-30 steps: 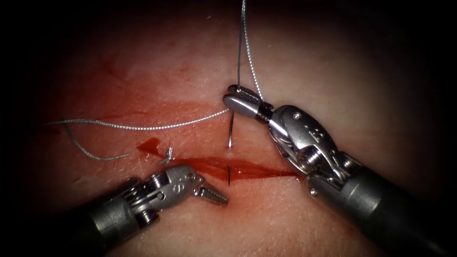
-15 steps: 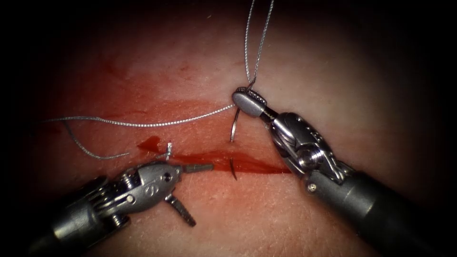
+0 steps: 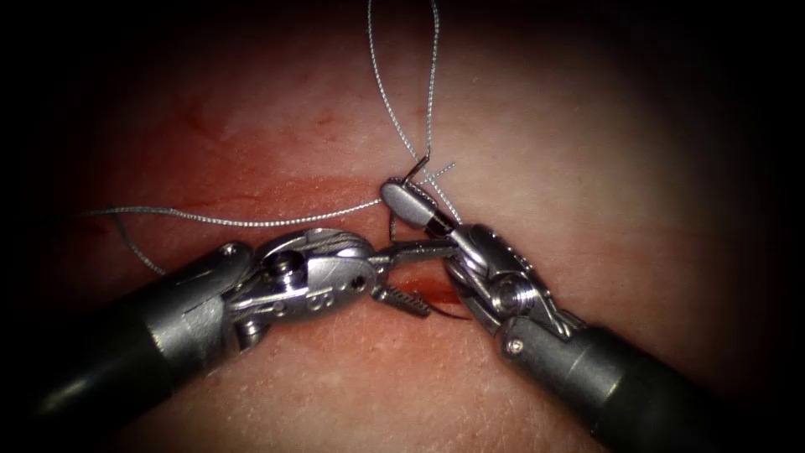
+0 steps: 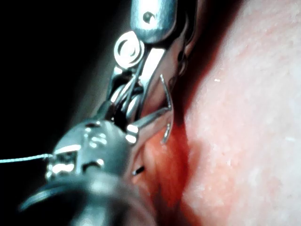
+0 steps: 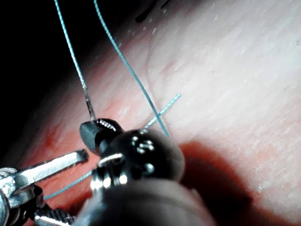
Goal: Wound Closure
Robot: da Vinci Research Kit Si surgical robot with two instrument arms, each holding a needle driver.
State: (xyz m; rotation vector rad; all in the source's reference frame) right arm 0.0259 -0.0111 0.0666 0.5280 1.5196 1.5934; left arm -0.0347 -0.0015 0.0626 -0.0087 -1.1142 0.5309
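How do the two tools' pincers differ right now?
The left tool's pincer is open, one jaw above the cut and one below, holding nothing. The right tool's pincer is shut on the needle near its thread end, above the cut. Both have serrated jaws and meet over the tissue.

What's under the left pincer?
The open, empty left pincer covers the red-filled cut in the pale tissue; a short stretch shows. The right pincer grips the curved steel needle near its thread end; its entry into the tissue is hidden.
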